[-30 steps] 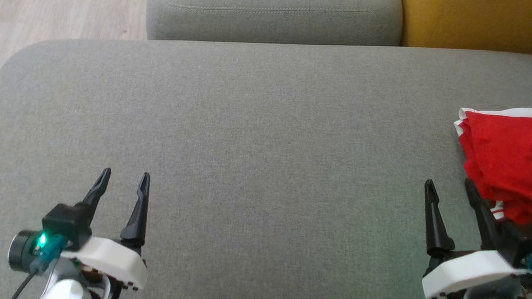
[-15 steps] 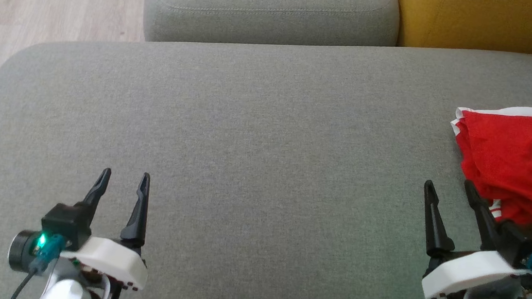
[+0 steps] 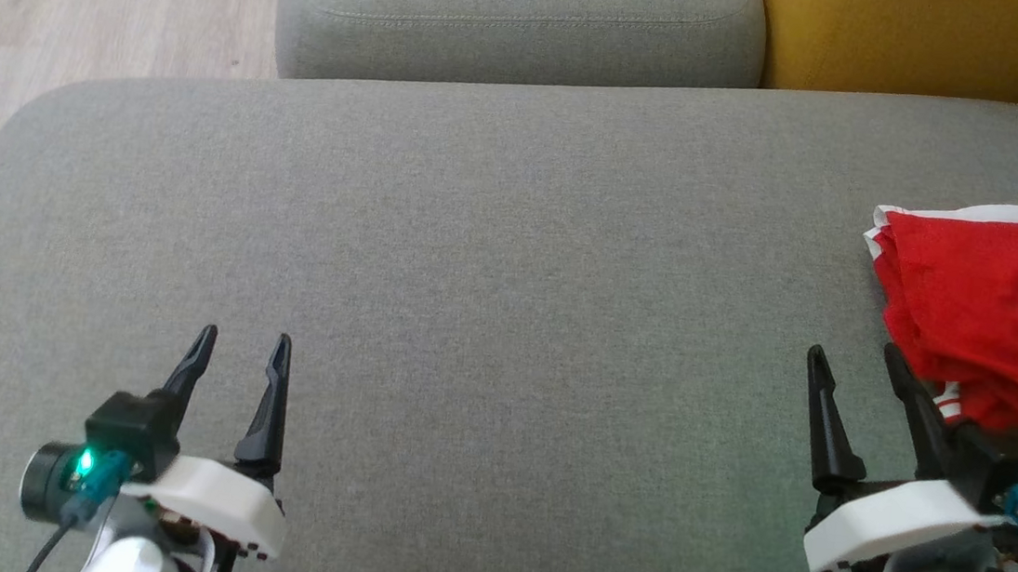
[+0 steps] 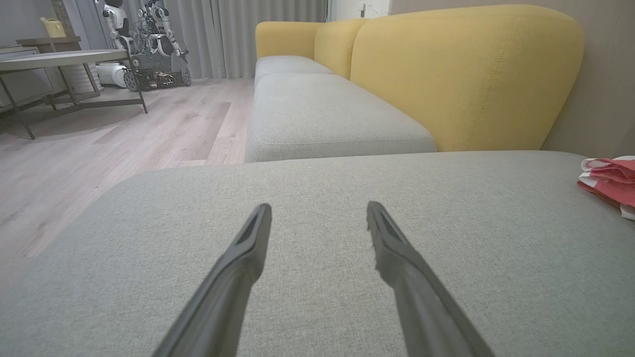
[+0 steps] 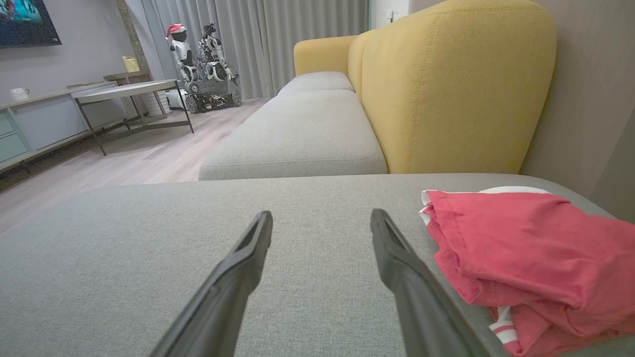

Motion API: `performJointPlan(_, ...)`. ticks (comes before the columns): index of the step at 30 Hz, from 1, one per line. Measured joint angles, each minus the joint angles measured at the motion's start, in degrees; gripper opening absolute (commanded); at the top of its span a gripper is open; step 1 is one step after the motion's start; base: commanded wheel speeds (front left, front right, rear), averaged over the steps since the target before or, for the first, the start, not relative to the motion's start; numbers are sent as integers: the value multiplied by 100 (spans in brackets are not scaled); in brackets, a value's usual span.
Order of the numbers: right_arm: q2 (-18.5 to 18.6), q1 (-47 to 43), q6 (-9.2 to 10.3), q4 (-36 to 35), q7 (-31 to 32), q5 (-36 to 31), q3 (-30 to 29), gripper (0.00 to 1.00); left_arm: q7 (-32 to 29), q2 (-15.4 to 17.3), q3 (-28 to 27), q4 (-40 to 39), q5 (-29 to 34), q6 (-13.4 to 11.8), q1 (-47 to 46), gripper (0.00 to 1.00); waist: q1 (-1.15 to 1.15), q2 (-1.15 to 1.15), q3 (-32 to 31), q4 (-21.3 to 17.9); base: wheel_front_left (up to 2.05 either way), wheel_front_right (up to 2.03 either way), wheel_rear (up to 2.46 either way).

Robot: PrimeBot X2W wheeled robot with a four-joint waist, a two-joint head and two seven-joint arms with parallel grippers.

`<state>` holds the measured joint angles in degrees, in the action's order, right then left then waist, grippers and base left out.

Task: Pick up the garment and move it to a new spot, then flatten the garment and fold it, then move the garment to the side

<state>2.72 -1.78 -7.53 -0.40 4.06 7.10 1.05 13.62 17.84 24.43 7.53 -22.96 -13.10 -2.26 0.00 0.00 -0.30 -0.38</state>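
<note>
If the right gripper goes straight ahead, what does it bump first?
The right gripper likely meets only bare cushion; the garment lies just right of its path, perhaps close enough to brush.

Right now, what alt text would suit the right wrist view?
A rumpled red garment with white trim lies on a grey sofa cushion, just right of the open, empty right gripper. A yellow backrest rises behind.
</note>
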Motion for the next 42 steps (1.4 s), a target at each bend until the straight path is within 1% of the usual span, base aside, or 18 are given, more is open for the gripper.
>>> performJointPlan(10, 0, 0, 0, 9, 0, 23, 22, 100, 0, 31, 56, 1, -58, 8, -1, 100, 0, 0, 14, -16, 0, 0, 0)
performJointPlan(11, -1, -2, 0, 51, -1, 29, 22, 0, 1, 15, 67, 33, -77, 5, 0, 0, 0, 0, 16, -17, 0, 0, 0)
performJointPlan(16, -8, -224, 0, 500, -1, 85, 42, 0, -20, -145, 137, 394, -118, 7, 299, 0, 0, 0, 17, -17, 0, 0, 0)
performJointPlan(26, -8, -235, 0, 577, -1, 789, 29, 0, -143, -220, 20, 403, -708, 159, 318, 0, 0, 0, 20, -13, 0, 0, 0)
performJointPlan(32, -7, -234, 0, 630, -1, 1132, 16, 0, -202, -249, -125, 431, -989, 240, 317, 0, 0, 0, 21, -11, 0, 0, 0)
performJointPlan(36, -7, -228, 0, 669, -1, 1480, 2, 0, -303, -339, -224, 483, -1268, 311, 316, 0, 0, 0, 22, -8, 0, 0, 0)
performJointPlan(42, -4, -219, 0, 708, -1, 1893, -20, 0, -379, -376, -346, 512, -1600, 412, 313, 0, 0, 0, 23, -5, 0, 0, 0)
